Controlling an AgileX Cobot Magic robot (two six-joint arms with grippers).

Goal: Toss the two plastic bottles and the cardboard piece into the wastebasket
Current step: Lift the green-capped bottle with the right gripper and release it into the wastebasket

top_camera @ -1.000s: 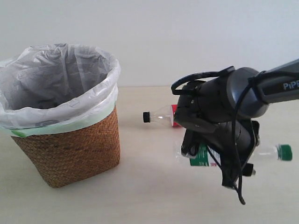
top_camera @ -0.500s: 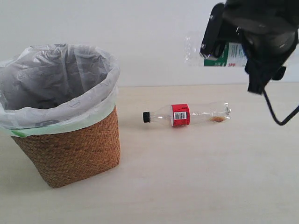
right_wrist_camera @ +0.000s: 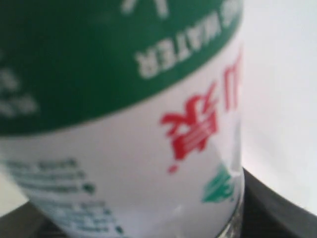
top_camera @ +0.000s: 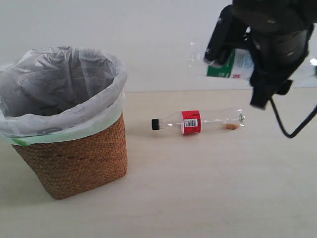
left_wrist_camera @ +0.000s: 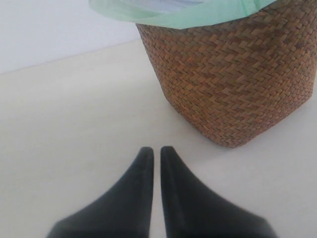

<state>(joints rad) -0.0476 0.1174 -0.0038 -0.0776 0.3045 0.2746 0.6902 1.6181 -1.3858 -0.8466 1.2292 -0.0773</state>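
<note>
The wastebasket (top_camera: 74, 153) stands at the left, a wicker basket lined with a white bag, and its wall shows at the upper right of the left wrist view (left_wrist_camera: 233, 84). The slim red-label bottle (top_camera: 197, 121) lies on its side on the table, black cap toward the basket. High at the upper right, my right gripper (top_camera: 237, 67) is shut on the green-white label bottle (top_camera: 229, 67), held roughly level in the air. That bottle's label (right_wrist_camera: 124, 124) fills the right wrist view, with a dark finger (right_wrist_camera: 282, 210) on each side of it. My left gripper (left_wrist_camera: 156, 149) is shut and empty, low over the table next to the basket. The cardboard piece is out of view.
The beige table (top_camera: 198, 188) runs back to a pale wall. A black cable (top_camera: 292, 130) hangs from the right arm above the table's right side.
My right gripper lifted the green-white label bottle off the table to high in the air, then shifted slightly left and tilted it. The red-label bottle and the basket stayed put.
</note>
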